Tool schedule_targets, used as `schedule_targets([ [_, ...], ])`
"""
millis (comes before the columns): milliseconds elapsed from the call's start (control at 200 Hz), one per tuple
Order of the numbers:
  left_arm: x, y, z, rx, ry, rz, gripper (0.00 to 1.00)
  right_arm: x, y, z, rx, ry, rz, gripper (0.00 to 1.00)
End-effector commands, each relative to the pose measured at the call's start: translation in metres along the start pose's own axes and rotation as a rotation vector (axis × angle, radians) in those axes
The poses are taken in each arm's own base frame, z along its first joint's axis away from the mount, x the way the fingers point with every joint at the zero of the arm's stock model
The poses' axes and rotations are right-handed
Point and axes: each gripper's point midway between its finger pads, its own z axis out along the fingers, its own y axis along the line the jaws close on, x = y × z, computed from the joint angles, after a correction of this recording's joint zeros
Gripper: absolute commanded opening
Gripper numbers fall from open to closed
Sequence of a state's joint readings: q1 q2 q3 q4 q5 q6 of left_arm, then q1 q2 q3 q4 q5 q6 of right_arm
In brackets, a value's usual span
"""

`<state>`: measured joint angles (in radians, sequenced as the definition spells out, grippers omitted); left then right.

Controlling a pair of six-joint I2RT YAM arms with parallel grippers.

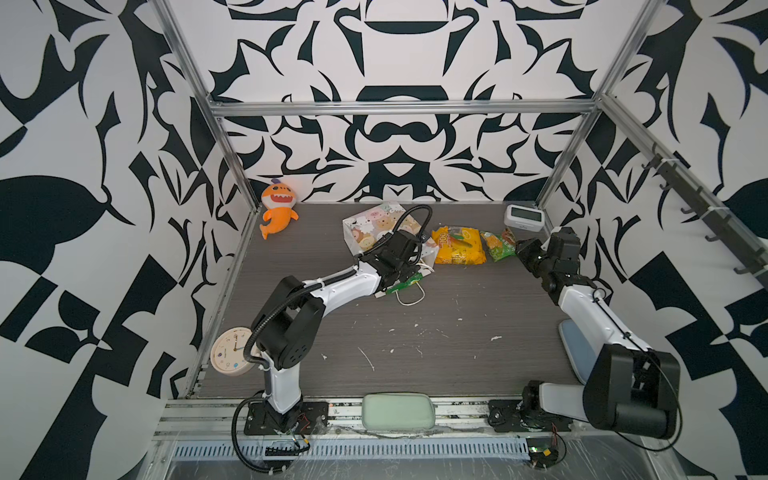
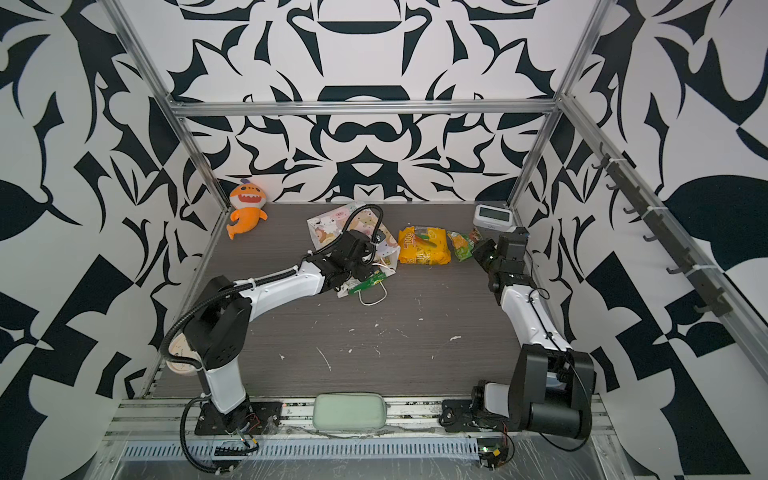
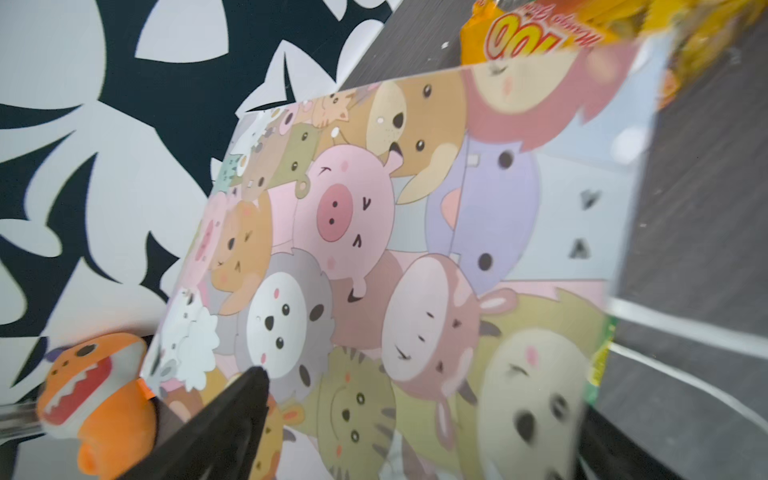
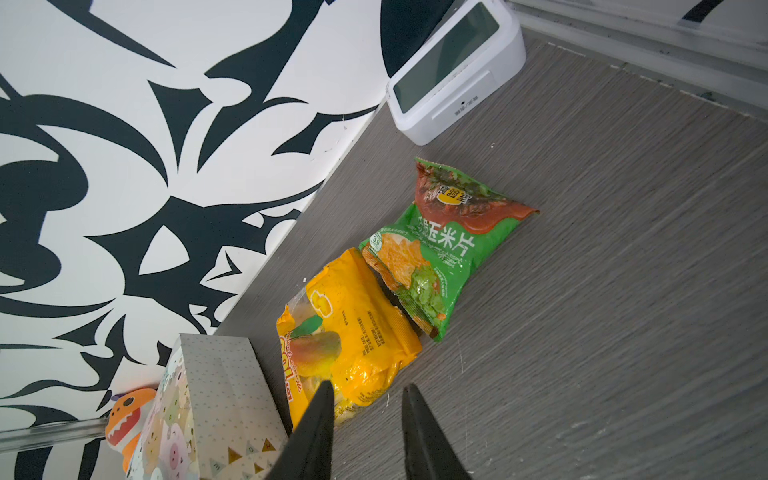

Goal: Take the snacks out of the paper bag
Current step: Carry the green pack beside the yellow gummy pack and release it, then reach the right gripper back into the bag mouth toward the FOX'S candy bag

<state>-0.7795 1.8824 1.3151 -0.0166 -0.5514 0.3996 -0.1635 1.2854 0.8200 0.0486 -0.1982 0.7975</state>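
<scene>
The paper bag (image 1: 368,230) lies on its side at the back of the counter (image 1: 436,353) with its animal-print face up. Its long axis runs back to front, and its mouth points toward the front. A green packet (image 1: 402,285) pokes out of that mouth. The left jaws stand wide apart over the bag's mouth end, clamped on nothing. Right of the bag, a yellow packet (image 1: 459,247) and a green-and-red packet (image 1: 496,245) lie flat side by side. The right jaws hang apart and empty just beside the latter.

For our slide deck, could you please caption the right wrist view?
Right gripper, open and empty, near yellow snack and green snack beside paper bag.
</scene>
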Motion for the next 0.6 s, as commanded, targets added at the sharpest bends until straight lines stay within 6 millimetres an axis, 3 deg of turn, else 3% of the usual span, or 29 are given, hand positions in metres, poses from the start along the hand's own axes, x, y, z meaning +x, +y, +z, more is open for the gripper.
schedule_targets([
  [0, -0.008, 0.037, 0.009, -0.277, -0.006, 0.039, 0.87, -0.004, 0.012, -0.007, -0.053, -0.021, -0.013, 0.32],
  [85, -0.012, 0.039, 0.01, -0.355, -0.017, 0.089, 0.74, 0.003, 0.017, -0.006, -0.087, 0.012, -0.017, 0.32],
  [155, -0.015, 0.04, 0.009, -0.37, -0.03, 0.096, 0.58, 0.014, 0.025, -0.007, -0.11, 0.05, -0.058, 0.32],
  [200, -0.017, 0.043, 0.007, -0.382, -0.029, 0.089, 0.47, 0.025, 0.031, -0.008, -0.124, 0.082, -0.094, 0.32],
  [255, -0.019, 0.044, 0.004, -0.381, -0.031, 0.09, 0.41, 0.04, 0.036, -0.01, -0.138, 0.123, -0.128, 0.32],
  [315, -0.02, 0.048, 0.0, -0.385, -0.031, 0.089, 0.29, 0.056, 0.039, -0.012, -0.156, 0.165, -0.157, 0.32],
  [470, -0.027, 0.053, -0.013, -0.355, -0.042, 0.092, 0.16, 0.101, 0.047, -0.015, -0.215, 0.271, -0.217, 0.32],
  [595, -0.037, 0.059, -0.024, -0.321, -0.05, 0.086, 0.13, 0.152, 0.073, -0.021, -0.313, 0.384, -0.326, 0.32],
])
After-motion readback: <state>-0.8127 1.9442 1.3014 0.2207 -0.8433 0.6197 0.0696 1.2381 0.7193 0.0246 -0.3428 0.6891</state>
